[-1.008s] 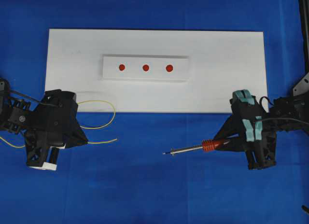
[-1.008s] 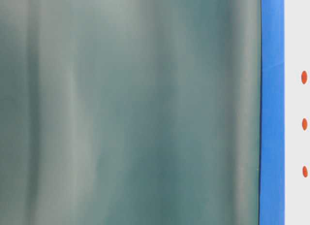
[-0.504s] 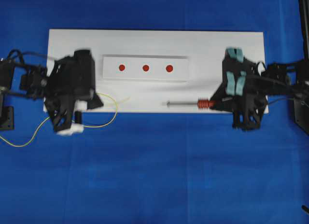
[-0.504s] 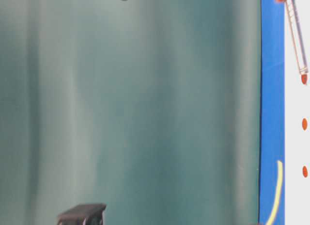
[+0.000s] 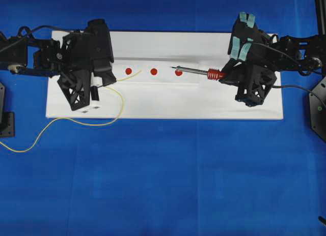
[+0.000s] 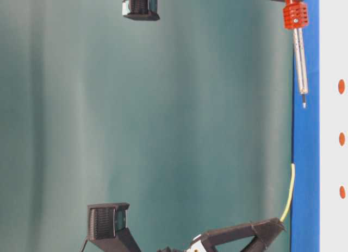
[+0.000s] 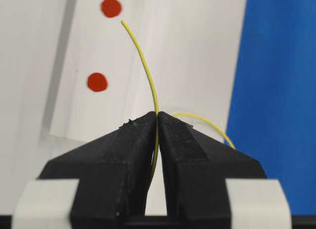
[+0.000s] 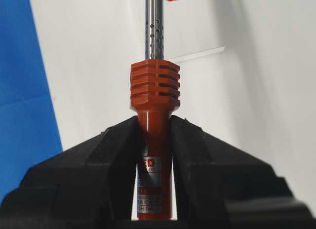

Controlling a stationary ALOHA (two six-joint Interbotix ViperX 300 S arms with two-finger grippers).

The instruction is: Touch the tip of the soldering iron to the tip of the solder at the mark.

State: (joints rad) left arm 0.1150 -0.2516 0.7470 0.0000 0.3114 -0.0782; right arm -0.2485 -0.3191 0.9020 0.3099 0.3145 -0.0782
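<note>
Blue cloth carries a white board with three red dots. Left gripper pinches the thin yellow solder wire; right gripper clamps the red-handled soldering iron — both poised above the dots. Next, I judge: bring both tips together on one mark.

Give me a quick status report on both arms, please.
Left gripper shut on the solder. Right gripper shut on the soldering iron. Tips apart over the marks. Nothing between.
</note>
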